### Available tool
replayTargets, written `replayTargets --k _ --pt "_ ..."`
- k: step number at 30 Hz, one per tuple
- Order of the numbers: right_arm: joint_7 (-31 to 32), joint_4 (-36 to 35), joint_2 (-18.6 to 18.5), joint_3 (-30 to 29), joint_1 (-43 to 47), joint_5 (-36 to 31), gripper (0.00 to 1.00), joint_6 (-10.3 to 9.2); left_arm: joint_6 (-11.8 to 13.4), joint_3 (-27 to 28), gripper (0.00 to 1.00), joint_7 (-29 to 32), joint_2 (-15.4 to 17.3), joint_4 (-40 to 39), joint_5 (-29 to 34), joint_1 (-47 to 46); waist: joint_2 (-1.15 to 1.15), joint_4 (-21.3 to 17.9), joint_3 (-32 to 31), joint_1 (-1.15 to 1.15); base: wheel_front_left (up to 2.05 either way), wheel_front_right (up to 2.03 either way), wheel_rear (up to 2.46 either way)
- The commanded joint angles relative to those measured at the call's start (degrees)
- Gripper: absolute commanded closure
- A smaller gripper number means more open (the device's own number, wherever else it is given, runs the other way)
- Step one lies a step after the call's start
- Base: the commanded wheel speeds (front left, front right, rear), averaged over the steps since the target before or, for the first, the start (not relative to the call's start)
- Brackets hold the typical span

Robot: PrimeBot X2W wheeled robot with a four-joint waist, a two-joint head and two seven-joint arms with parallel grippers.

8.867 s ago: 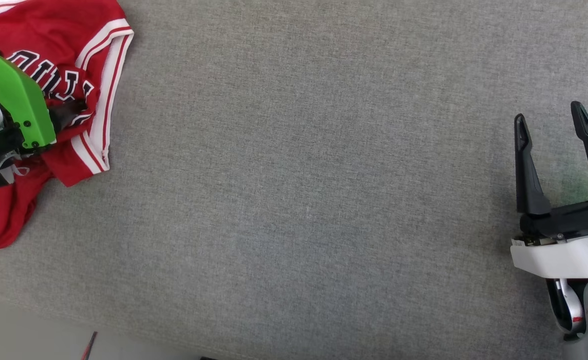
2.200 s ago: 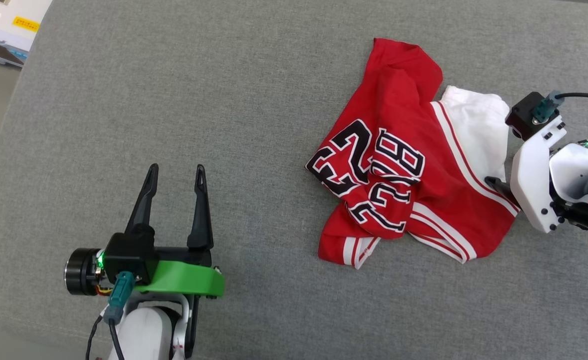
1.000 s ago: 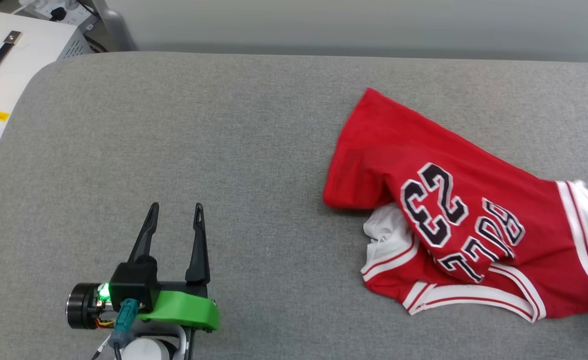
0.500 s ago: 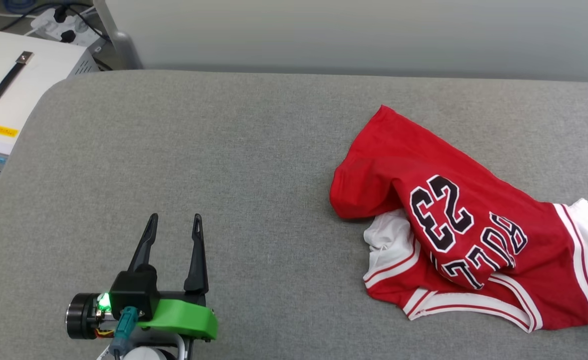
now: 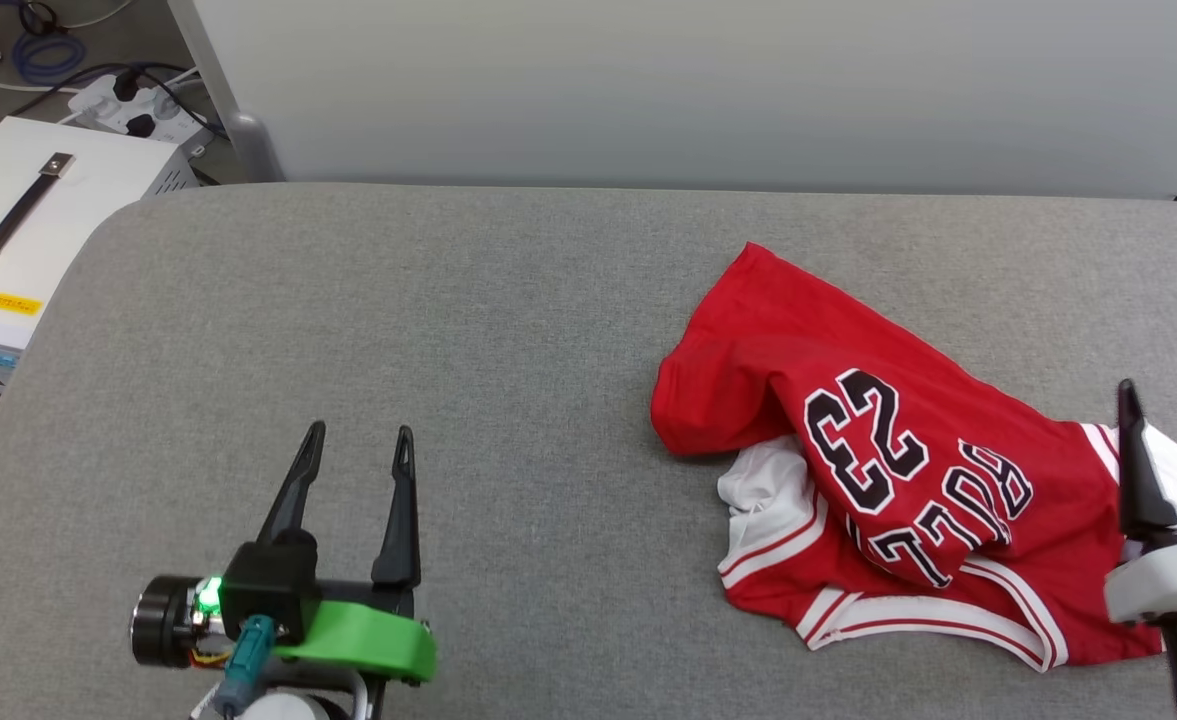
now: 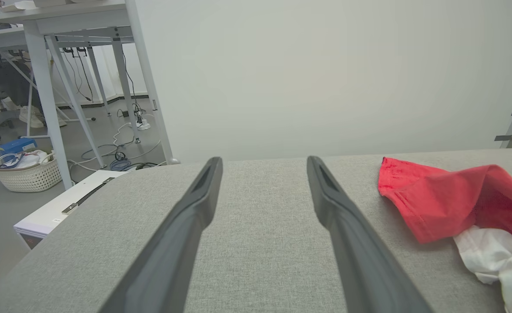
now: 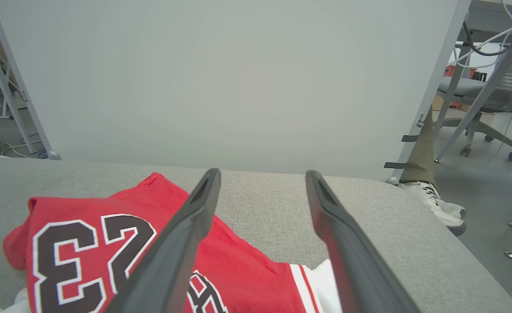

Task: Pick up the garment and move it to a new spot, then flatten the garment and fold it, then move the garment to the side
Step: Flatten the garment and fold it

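Now: my left gripper (image 5: 361,430) and right gripper (image 5: 1172,392) both spread wide, empty. The garment (image 5: 908,470) lies crumpled on the grey table top, "23" up. Right gripper above its white sleeve; left gripper well apart.

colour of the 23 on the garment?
Black with a white outline, on the red garment. The head view shows the 23 best.
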Motion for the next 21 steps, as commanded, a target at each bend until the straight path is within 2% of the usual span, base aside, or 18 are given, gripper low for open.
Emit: replayTargets --k 1,6,10,12,17,21 --pt "0.25 -1.53 0.86 0.33 1.36 -0.71 0.0 -0.03 -0.78 -0.04 0.0 -0.34 0.33 -0.79 0.11 -1.73 0.0 0.06 0.19 0.0 0.0 0.0 0.0" --pt "1.43 -5.64 3.45 1.87 3.37 -1.99 0.0 -0.03 -3.62 -0.05 0.0 -0.34 2.86 -1.95 -0.73 -8.43 0.0 0.33 1.42 0.0 0.0 0.0 0.0" --pt "1.65 -6.44 3.47 2.7 3.22 -2.21 0.0 -0.03 -5.61 -4.33 0.0 0.26 6.6 2.37 -2.57 -15.29 0.0 -0.02 2.44 0.0 0.0 0.0 0.0" --pt "1.72 -6.65 3.46 3.21 2.87 -2.18 0.0 -0.03 -5.93 -8.27 0.0 3.07 8.74 3.91 -4.6 -19.34 0.0 -0.44 2.96 0.0 0.0 0.0 0.0" --pt "1.43 -6.67 3.21 4.31 1.52 -2.07 0.0 -0.03 -6.01 -23.55 0.0 14.89 16.11 3.92 -16.89 -29.56 0.0 -2.0 4.89 0.0 0.0 0.0 0.0" --pt "0.9 -6.14 3.2 4.76 0.65 -2.19 0.0 -0.03 -6.02 -33.99 0.0 24.21 19.73 2.69 -26.49 -37.1 0.0 -3.26 6.4 0.0 0.0 0.0 0.0"
